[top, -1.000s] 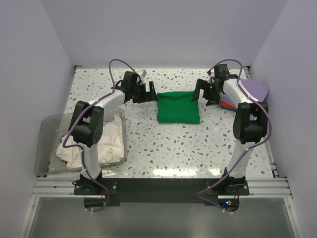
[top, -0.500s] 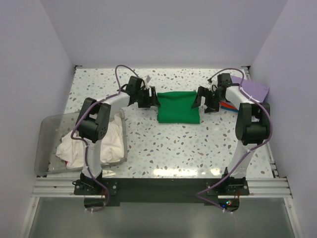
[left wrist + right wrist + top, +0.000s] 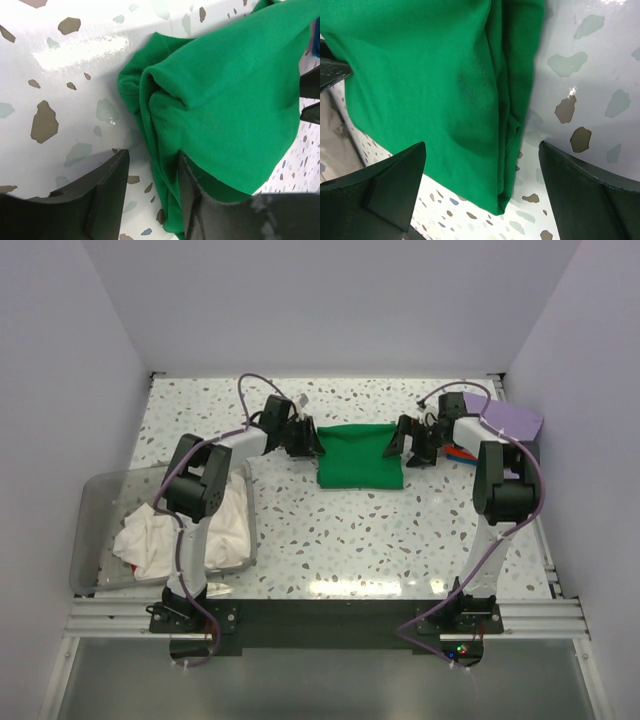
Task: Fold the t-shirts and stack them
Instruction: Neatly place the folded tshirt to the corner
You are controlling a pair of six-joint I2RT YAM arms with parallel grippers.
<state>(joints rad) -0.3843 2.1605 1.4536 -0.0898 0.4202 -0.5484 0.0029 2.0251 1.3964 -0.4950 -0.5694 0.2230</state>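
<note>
The green t-shirt (image 3: 360,456), laid crosswise on the tabletop (image 3: 330,530), is bracketed at both short edges by the narrowly parted left pincer (image 3: 151,160) and the widely spread right pincer (image 3: 481,147)

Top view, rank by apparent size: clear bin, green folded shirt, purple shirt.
Largest: clear plastic bin.
Then: folded bright green t-shirt.
Smallest: lavender-purple t-shirt, though the right arm hides part of it.

The soft lavender-purple t-shirt (image 3: 515,420) is partly hidden behind the right arm (image 3: 505,485). The folded bright green t-shirt (image 3: 225,110) runs off the edge in both wrist views.
</note>
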